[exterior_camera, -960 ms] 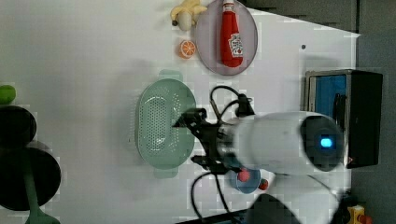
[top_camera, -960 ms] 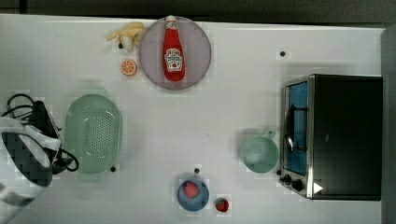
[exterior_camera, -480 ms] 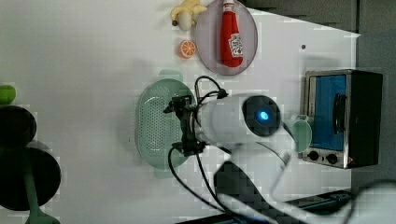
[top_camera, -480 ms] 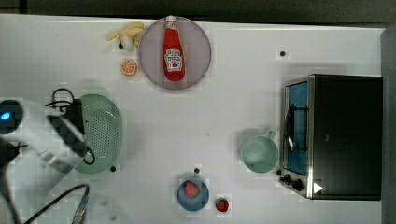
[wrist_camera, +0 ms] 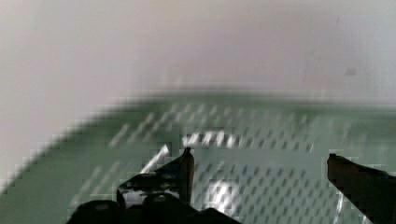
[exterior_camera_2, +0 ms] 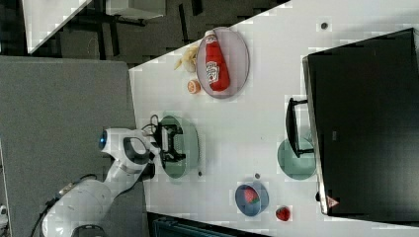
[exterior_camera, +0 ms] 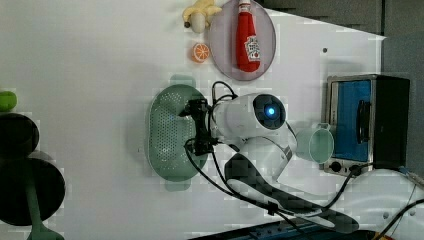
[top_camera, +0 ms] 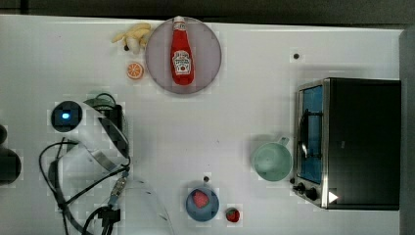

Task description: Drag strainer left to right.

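Pincer: I see my pincer (wrist_camera: 259, 161) spread wide, nothing between the two black fingertips (wrist_camera: 187, 161), hanging over the perforated bowl of the strainer (exterior_camera: 172, 132). In the left view the pincer (exterior_camera: 199, 129) sits at the strainer's rim on the left view's right side.

Strainer: mint-green oval colander with tab handles, directly under the pincer. In the top view I make out just a sliver of it (top_camera: 100, 100) past the arm (top_camera: 93, 142). In the right view it (exterior_camera_2: 185, 145) lies just beyond the pincer (exterior_camera_2: 168, 140).

Writing: the ketchup bottle (top_camera: 181, 51) carries a white label with dark lettering, but I cannot read it. It lies on a round grey plate (top_camera: 208, 58), well away from the pincer.

Hidden: the arm covers most of the strainer in the top view; cables (exterior_camera: 220, 175) cross its near edge in the left view. I cannot tell whether the fingertips touch the bowl.

Around: bananas (top_camera: 132, 36) and an orange half (top_camera: 135, 70) beside the plate. A mint cup (top_camera: 271, 161) stands just beside the toaster oven (top_camera: 352, 142), far across the table (top_camera: 244, 112) from the pincer. A blue bowl (top_camera: 210, 208) holding a strawberry (top_camera: 200, 199), another strawberry (top_camera: 232, 214) next to it.

In the way: the open stretch of table between strainer and cup holds only a small dark spot (top_camera: 206, 178).
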Robot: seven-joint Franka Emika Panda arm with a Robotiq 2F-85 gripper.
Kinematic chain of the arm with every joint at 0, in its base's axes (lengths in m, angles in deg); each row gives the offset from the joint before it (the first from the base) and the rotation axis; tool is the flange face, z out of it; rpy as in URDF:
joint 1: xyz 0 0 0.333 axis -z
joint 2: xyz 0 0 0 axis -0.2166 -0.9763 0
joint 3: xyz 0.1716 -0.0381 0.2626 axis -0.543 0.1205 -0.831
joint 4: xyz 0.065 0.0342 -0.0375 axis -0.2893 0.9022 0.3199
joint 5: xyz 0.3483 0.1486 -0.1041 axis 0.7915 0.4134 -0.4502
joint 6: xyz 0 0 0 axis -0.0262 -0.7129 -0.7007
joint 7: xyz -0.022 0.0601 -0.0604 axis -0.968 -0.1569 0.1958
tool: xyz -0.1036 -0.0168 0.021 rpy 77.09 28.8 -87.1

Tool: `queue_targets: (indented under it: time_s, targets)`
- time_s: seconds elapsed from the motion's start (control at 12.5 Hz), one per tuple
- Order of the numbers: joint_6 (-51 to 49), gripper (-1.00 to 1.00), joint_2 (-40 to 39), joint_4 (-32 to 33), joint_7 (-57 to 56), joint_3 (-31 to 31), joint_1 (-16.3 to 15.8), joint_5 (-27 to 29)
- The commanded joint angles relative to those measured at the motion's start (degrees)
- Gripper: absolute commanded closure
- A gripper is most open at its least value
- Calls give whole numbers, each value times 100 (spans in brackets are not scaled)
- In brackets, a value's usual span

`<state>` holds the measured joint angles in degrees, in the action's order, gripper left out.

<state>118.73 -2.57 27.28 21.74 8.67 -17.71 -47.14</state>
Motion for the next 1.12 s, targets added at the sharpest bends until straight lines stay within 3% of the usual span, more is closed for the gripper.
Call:
queue_targets:
  time_s: [0.08, 0.4, 1.12]
  targets:
    - [358, -100, 201, 217, 320, 41, 44, -109]
    - [621, -100, 440, 643, 261, 145, 205, -121]
    - [1096, -100, 1101, 1695, -498, 364, 1006, -123]
